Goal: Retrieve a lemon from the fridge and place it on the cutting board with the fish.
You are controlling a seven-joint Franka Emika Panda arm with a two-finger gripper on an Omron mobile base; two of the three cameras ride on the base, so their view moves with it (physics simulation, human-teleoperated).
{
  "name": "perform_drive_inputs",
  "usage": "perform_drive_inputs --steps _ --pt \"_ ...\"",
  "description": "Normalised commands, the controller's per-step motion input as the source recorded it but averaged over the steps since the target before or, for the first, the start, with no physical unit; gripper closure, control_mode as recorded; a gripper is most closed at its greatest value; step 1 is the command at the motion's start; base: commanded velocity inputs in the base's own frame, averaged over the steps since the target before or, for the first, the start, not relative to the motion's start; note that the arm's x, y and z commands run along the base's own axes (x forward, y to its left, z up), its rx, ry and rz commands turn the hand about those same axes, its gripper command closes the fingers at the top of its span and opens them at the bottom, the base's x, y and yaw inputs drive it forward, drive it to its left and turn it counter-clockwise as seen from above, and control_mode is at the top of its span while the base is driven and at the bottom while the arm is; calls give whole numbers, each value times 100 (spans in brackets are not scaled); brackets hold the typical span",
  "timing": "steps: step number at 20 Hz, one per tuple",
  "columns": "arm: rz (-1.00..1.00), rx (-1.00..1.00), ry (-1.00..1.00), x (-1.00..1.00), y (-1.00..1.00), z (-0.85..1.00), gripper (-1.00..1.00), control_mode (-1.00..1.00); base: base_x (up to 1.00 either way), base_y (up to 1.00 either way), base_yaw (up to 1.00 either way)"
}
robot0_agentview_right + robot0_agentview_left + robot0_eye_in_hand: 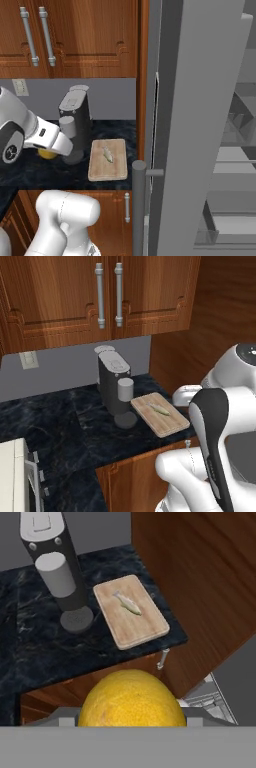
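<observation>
The yellow lemon (pixel 131 702) sits large at the bottom of the hand view, held between the jaws of my gripper (pixel 131 722), which is shut on it. From the right base view the lemon (pixel 47 153) peeks out under my hand (pixel 52 142), above the dark counter and left of the coffee machine. The tan cutting board (pixel 167 423) (pixel 107 167) (pixel 137 624) lies flat near the counter's edge with the small pale fish (pixel 159 409) (pixel 107 154) (pixel 128 603) on it. The grey fridge (pixel 200 125) stands with its door open at the right.
A dark coffee machine (pixel 114 387) (pixel 75 120) (pixel 52 557) stands right beside the board's left side. Wooden upper cabinets (pixel 100 296) hang over the counter (pixel 60 426). The fridge door's bar handle (pixel 139 210) juts out near the board's right edge.
</observation>
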Motion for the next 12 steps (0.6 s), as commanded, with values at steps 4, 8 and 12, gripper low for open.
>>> perform_drive_inputs --steps 4,8,12 --pt "0 0 0 29 -8 -29 100 -100 0 0 0" --pt "0 0 0 22 -15 -32 100 -100 0 0 0" --pt "0 0 0 16 -23 -37 100 -100 0 0 0"
